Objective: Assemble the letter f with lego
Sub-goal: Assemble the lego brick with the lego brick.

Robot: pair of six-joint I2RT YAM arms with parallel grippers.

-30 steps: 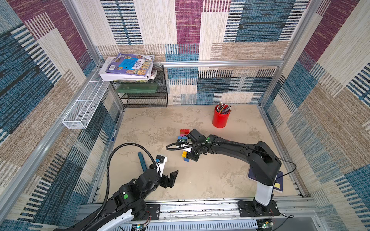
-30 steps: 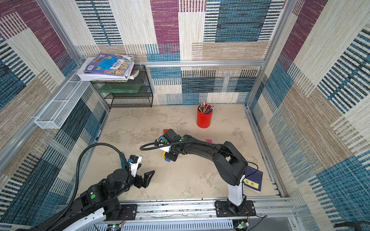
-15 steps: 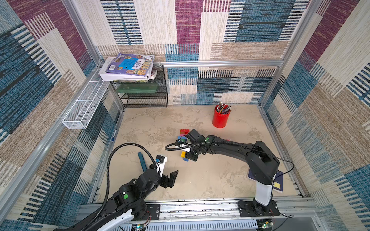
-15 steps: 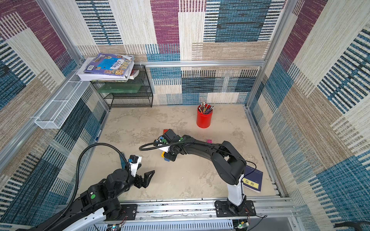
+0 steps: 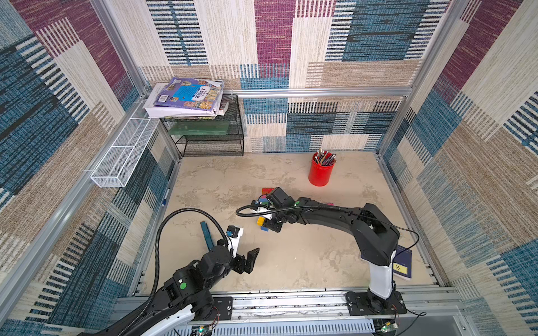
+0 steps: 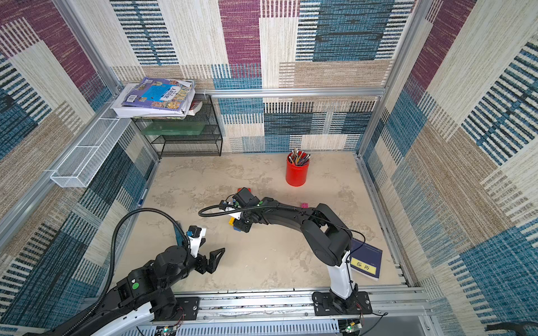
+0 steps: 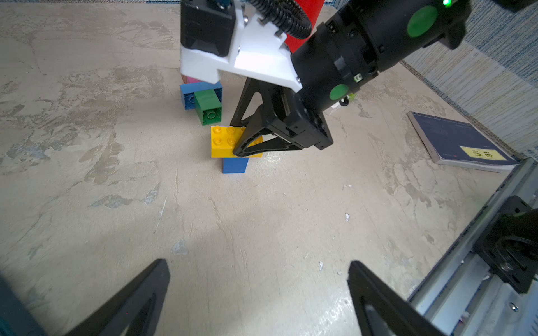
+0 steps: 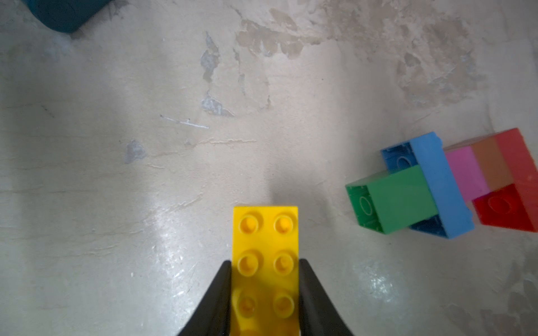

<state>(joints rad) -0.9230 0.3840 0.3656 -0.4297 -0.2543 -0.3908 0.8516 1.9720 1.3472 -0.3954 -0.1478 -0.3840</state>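
Observation:
My right gripper (image 8: 265,263) is shut on a long yellow lego brick (image 8: 265,232), studs up, one finger against each long side. In the left wrist view the yellow brick (image 7: 224,139) sits on top of a small blue brick (image 7: 235,165) joined to it and carried along with it. Beside it lies a joined piece of green (image 8: 398,197), blue (image 8: 439,180), pink (image 8: 465,174), orange (image 8: 492,163) and red (image 8: 515,180) bricks. A lone pink brick (image 6: 304,205) lies beyond the right arm. My left gripper (image 7: 257,261) hangs open over bare table near the front, holding nothing.
A red pen cup (image 5: 320,173) stands at the back right. A blue notebook (image 5: 403,261) lies by the right arm's base. A teal bar (image 5: 206,235) lies close to the left gripper. A black wire rack (image 5: 209,139) with books fills the back left corner.
The right gripper with the yellow brick has edged slightly to the left. The left arm has not moved.

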